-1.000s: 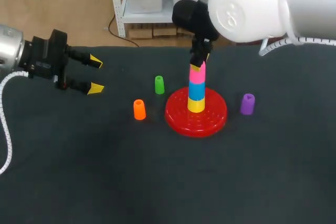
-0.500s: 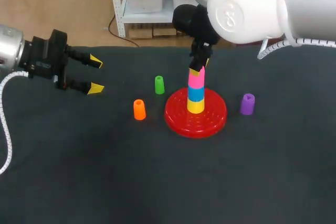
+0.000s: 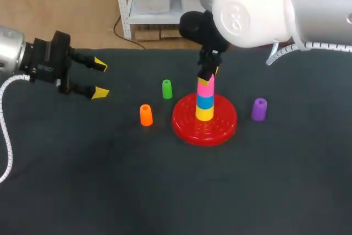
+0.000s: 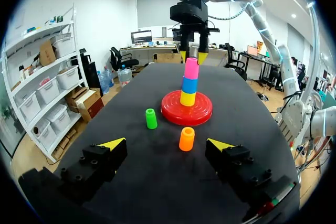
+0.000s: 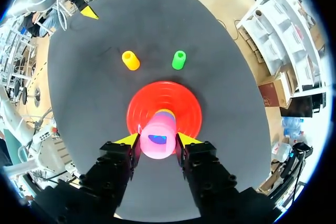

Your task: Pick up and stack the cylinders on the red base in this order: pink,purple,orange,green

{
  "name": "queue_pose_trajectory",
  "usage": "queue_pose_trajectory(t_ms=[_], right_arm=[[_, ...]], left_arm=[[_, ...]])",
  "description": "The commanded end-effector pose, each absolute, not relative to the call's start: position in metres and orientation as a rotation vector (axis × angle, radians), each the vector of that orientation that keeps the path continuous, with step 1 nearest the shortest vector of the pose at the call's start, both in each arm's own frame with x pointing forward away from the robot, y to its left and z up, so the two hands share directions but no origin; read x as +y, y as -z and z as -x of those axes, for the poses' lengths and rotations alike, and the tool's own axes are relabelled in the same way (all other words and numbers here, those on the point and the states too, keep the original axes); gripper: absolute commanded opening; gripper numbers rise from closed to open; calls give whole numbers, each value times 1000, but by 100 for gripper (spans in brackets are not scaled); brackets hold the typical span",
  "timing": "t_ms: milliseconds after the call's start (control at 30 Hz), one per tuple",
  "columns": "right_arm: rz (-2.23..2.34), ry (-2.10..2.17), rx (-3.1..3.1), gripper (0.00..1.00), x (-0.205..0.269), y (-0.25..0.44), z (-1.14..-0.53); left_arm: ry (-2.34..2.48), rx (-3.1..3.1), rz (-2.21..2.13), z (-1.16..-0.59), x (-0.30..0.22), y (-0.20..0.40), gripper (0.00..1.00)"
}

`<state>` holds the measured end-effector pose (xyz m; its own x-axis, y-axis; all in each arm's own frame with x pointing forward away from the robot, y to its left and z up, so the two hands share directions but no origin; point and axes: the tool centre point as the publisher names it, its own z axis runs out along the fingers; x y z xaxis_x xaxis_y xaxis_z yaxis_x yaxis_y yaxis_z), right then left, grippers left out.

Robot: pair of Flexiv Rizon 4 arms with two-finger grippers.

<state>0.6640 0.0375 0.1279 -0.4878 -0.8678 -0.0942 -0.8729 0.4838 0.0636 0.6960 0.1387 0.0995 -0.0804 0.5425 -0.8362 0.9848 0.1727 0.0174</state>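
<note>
Now | right pincer [image 5: 156,140] grips pink cylinder [image 3: 205,87], topping stack [image 3: 205,106] on red base [image 3: 221,123] | left pincer [image 3: 100,78] wide open, empty | orange cylinder [image 3: 146,115], green cylinder [image 3: 167,88] ahead of right pincer, purple cylinder [image 3: 259,109] beside it, all unstacked on table [image 3: 165,191]

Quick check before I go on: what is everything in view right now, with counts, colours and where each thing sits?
table: one, dark cloth top, under everything
base: one, red, round, middle of the table
yellow cylinder: one, yellow, bottom of the stack on the base
blue cylinder: one, blue, on the yellow one
pink cylinder: one, pink, top of the stack
green cylinder: one, green, upright on the table left of the base
orange cylinder: one, orange, upright, nearer than the green one
purple cylinder: one, purple, upright, right of the base
left arm: one, black wrist, at the table's left, jaws open and empty
right arm: one, white, over the stack, jaws closed on the pink cylinder
</note>
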Motion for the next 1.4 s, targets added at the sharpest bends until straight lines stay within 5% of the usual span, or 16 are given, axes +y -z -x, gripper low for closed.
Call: queue_pose_trajectory(t_ms=[33, 67, 767, 1400], right_arm=[[1532, -159, 2660, 38, 39, -124, -666], [1517, -157, 2654, 100, 38, -128, -666], [1278, -143, 2594, 100, 8, -164, -657], [1089, -179, 2799, 100, -61, -116, -633]], left_arm=[[769, 1720, -1461, -695, 140, -99, 100], [769, 1720, -1461, -695, 140, -99, 100], [769, 1720, -1461, -695, 140, -99, 100], [769, 1720, -1461, -695, 140, -99, 100]])
